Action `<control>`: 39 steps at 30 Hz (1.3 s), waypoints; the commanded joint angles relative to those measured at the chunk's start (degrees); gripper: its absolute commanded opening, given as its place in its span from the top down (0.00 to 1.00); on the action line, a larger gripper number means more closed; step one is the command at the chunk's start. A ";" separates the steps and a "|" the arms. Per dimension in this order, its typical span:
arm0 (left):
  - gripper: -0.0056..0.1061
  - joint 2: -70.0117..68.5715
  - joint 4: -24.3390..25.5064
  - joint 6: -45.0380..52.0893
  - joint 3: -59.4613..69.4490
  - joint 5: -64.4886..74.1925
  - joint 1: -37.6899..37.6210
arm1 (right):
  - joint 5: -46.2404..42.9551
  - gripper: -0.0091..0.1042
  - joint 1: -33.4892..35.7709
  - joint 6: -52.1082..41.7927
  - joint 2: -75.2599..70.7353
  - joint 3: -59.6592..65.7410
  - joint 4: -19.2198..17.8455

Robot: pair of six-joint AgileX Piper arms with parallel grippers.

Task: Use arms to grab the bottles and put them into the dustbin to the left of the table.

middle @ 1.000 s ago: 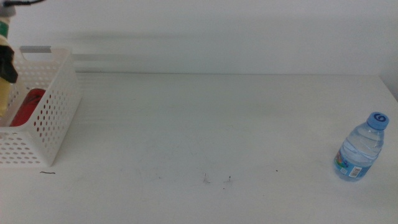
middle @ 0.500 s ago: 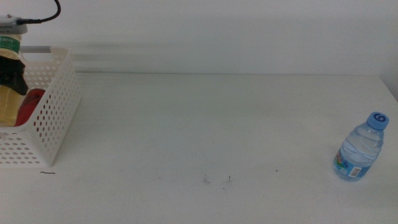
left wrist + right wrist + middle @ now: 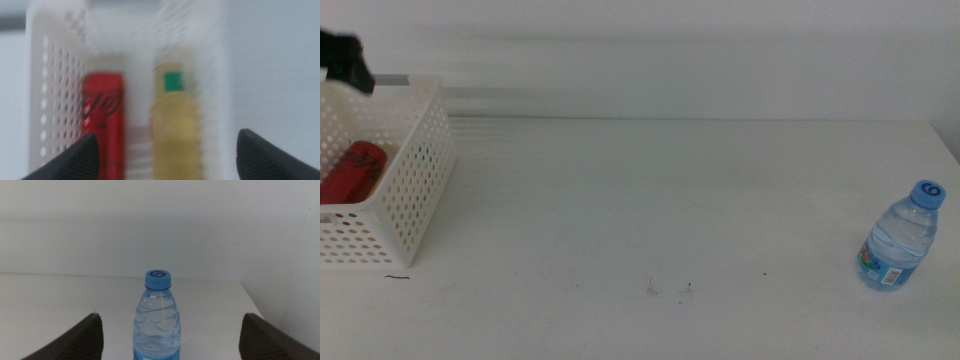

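Note:
The white dustbin (image 3: 415,190) stands at the table's far left. The red can (image 3: 350,170) lies inside it. The left wrist view looks down into the dustbin (image 3: 60,75) and shows the red can (image 3: 103,120) and the yellow tea bottle (image 3: 175,120) lying side by side. My left gripper (image 3: 165,157) is open above them, empty; it shows as a dark shape (image 3: 345,60) over the dustbin's far corner. The small water bottle (image 3: 900,238) stands upright at the table's right. My right gripper (image 3: 170,340) is open, with the water bottle (image 3: 157,315) just ahead between its jaws.
The white table (image 3: 670,220) has a few dark specks near its front middle (image 3: 670,289) and a short dark mark (image 3: 396,277) in front of the dustbin. The table's right edge runs to the right of the water bottle.
The left gripper let the yellow tea bottle go into the dustbin and rose up and back. The water bottle has not moved.

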 commanded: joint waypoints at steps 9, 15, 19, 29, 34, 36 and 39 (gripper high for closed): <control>0.11 -17.95 -4.79 0.33 4.63 -6.02 -11.70 | -0.25 0.10 0.11 -0.11 -0.28 0.20 -0.56; 0.11 -30.59 -17.38 9.72 17.19 -12.89 -16.76 | -0.25 0.10 0.11 -0.11 -0.28 0.20 -0.56; 0.11 -36.18 -23.78 15.73 22.15 -11.06 -19.45 | -0.25 0.10 0.11 -0.11 -0.28 0.20 -0.56; 0.11 -43.40 -26.87 18.90 31.13 -10.56 -29.02 | -0.25 0.10 0.11 -0.11 -0.28 0.20 -0.56; 0.11 -51.12 -11.11 2.93 38.21 -16.92 -41.36 | -0.25 0.10 0.11 -0.11 -0.28 0.20 -0.56; 0.11 -54.18 -5.46 -2.62 40.64 -19.11 -45.85 | -0.25 0.10 0.11 -0.11 -0.28 0.20 -0.56; 0.11 -59.05 -4.49 -7.86 45.08 -22.83 -50.48 | -0.25 0.10 0.11 -0.11 -0.28 0.20 -0.56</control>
